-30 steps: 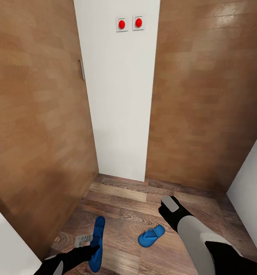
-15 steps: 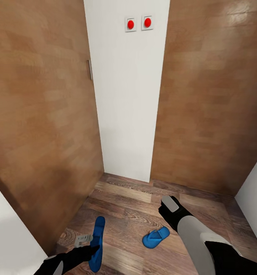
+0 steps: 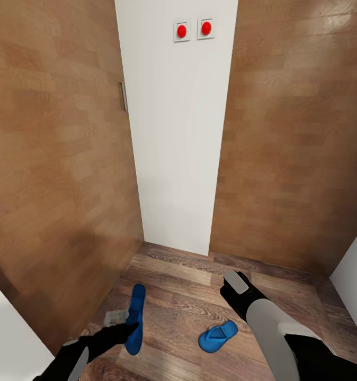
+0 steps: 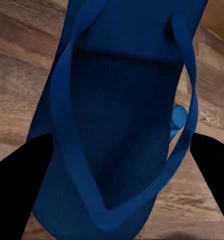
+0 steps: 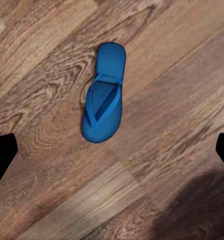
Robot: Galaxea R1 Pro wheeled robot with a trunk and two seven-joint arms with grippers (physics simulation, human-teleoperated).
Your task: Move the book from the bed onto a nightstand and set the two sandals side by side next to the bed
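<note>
Left gripper (image 3: 126, 329) clamped on 1 blue sandal (image 3: 135, 317), held above the wood floor (image 3: 178, 286).
Right gripper (image 5: 112, 150) spread wide, empty, above the 2nd sandal (image 5: 105, 93) lying flat; white wall (image 3: 173, 132) with 2 red buttons (image 3: 181, 30) ahead.

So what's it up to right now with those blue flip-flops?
Left gripper shut on one sandal. Right gripper open above other sandal. Floor around unobstructed.

left gripper (image 3: 126, 329) risen with held sandal (image 3: 135, 317); camera shifted
</note>
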